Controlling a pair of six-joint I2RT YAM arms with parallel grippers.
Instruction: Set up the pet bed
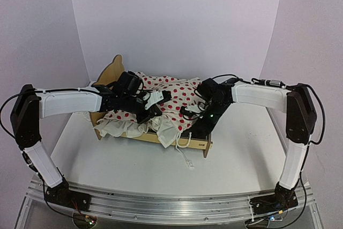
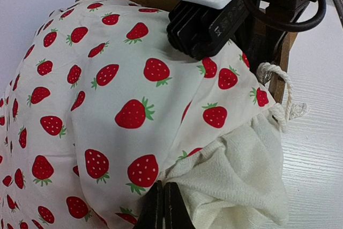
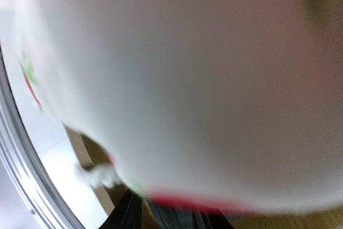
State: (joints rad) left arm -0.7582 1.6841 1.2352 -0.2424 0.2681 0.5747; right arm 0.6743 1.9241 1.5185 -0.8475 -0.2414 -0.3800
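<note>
Left gripper (image 2: 162, 194): fingertips pressed together, clenched on a fold of strawberry-print blanket (image 2: 107, 95) above the pet bed's front rail. Pet bed (image 1: 202, 145): light plywood, rectangular, wavy scalloped headboard at the left end, low side rails; standing mid-table (image 1: 134, 170), heaped with the blanket, cream ruffle (image 2: 236, 181) spilling over its front rail. Right gripper (image 2: 198, 41): pressed onto the blanket near the bed's front right corner; own lens smothered by cloth, grip impossible to tell. White cord (image 1: 187, 159): trailing from the bed's front rail onto the table.
</note>
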